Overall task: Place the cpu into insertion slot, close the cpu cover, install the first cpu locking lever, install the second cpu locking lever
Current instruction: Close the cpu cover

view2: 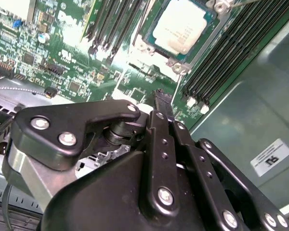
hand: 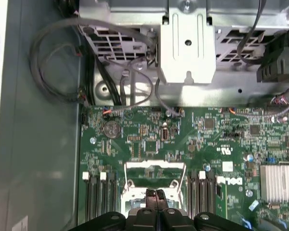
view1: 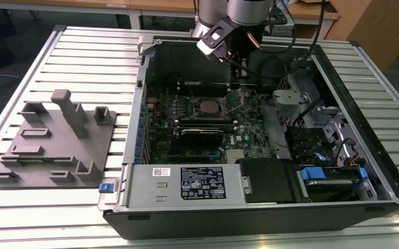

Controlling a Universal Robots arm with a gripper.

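While my hand (hand: 155,193) hovers pinched shut and empty near the open cpu cover (hand: 154,167), the cpu (view2: 180,28) lies in the insertion slot (view2: 169,58); a skewed push could bend that cover.

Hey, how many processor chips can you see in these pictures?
1. The chip lies in the socket on the green board, close to the tip of the gripper. The gripper covers part of the board, so another may be hidden.

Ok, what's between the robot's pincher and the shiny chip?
In the second wrist view: the insertion slot's silver rim and green circuit board, between gripper and cpu.
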